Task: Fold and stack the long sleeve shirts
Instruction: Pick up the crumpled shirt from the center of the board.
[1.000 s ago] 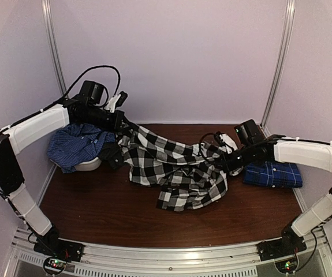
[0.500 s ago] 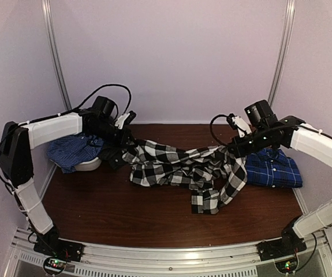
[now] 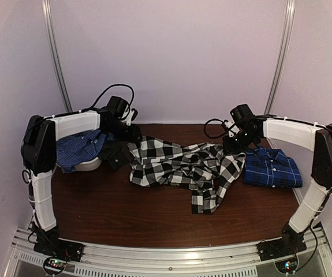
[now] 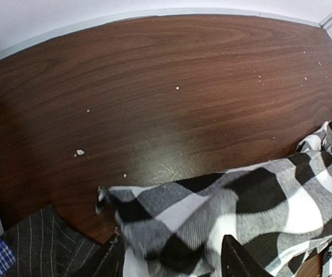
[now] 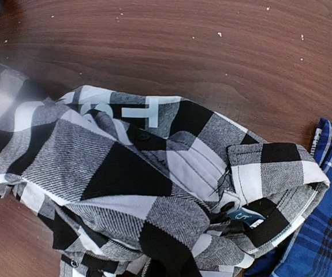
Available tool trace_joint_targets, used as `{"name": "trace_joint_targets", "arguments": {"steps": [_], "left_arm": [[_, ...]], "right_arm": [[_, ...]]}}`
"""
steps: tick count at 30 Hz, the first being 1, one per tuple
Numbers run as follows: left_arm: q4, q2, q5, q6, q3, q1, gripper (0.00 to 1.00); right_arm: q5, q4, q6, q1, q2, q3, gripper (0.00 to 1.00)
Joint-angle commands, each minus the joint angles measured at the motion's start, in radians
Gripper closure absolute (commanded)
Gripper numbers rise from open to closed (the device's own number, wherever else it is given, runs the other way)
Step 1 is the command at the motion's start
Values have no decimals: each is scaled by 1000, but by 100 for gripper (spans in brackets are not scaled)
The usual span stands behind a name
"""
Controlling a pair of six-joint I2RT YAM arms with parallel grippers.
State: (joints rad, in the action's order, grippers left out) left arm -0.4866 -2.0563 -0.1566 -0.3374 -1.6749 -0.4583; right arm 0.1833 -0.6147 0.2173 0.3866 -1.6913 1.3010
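The black-and-white check shirt (image 3: 183,167) lies crumpled across the middle of the table. My left gripper (image 3: 132,135) hovers over its left end. In the left wrist view its fingers (image 4: 235,259) stand wide apart, open, with a corner of the check shirt (image 4: 212,208) loose between them. My right gripper (image 3: 231,144) is shut on the right end of the check shirt (image 5: 125,173), its fingers buried in bunched cloth. A folded royal blue shirt (image 3: 272,169) lies flat at the right, its edge beside the bundle (image 5: 327,231). Another blue plaid shirt (image 3: 76,147) is heaped at the left.
A white rounded object (image 3: 88,165) sits under the left blue heap. A small black cloth piece (image 3: 114,154) lies between that heap and the check shirt, showing as dark striped cloth (image 4: 38,245) at the left wrist view's corner. The back wall stands close behind.
My left gripper has opened and let go of the check shirt's left end, which has dropped onto the table. Both arms have swung towards each other; the right still holds its end.
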Motion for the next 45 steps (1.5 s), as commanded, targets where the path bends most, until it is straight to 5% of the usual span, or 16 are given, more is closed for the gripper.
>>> {"name": "trace_joint_targets", "arguments": {"steps": [1,10,33,45], "left_arm": [[148,141,22,18,117,-7,38],[342,325,-12,228,416,-137,32],[277,-81,52,590,64,-195,29],[358,-258,221,589,-77,-226,32]], "right_arm": [[14,64,28,-25,-51,37,100],[44,74,9,-40,-94,39,100],[139,30,-4,-40,56,5,100],[151,5,-5,-40,89,-18,100]]}}
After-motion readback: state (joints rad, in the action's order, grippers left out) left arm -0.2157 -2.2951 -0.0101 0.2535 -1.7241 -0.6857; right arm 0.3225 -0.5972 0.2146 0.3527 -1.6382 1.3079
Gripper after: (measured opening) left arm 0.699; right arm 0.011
